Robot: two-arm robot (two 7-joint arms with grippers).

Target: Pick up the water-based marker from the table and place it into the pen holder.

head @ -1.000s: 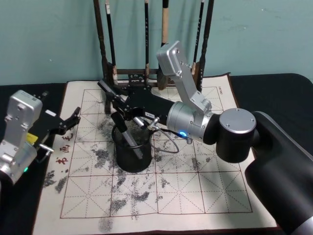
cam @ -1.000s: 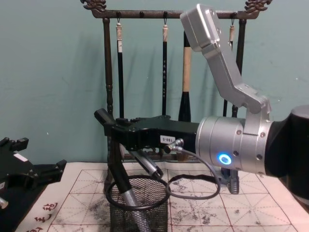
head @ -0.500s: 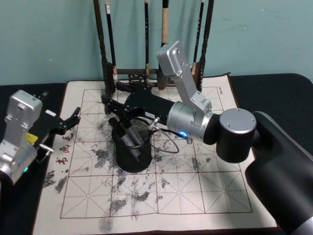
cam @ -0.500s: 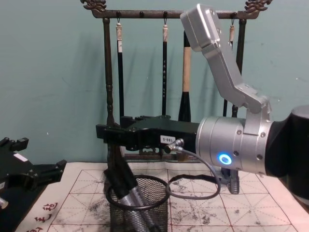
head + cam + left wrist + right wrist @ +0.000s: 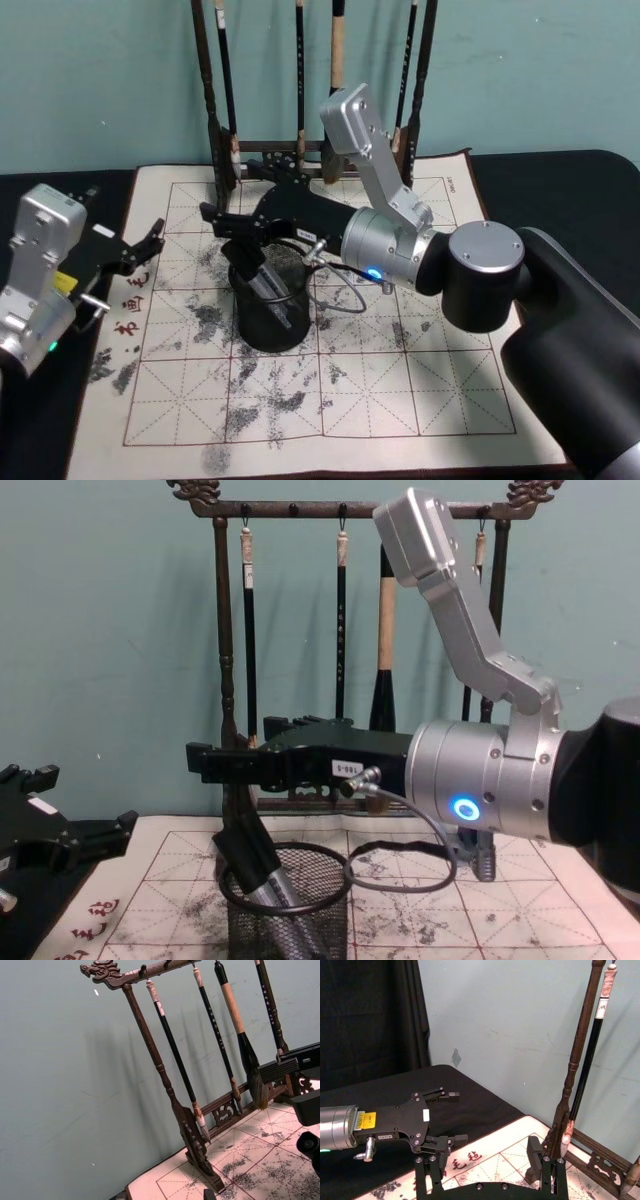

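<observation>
Now marker (image 5: 262, 872) deeper inside pen holder (image 5: 288, 912), right gripper (image 5: 205, 762) fingers apart.

- Counted one pen holder (image 5: 270, 315), two markers (image 5: 262, 280) inside.
- Behind the holder, one brush rack (image 5: 225, 660), four brushes hung.
- Two grippers.

above pen holder (image 5: 270, 318): blocked by right gripper (image 5: 228, 222), fingers spread | behind: brush rack (image 5: 300, 150) close | front and right: gridded mat (image 5: 400, 380) bare | left: left gripper (image 5: 140, 250) near
</observation>
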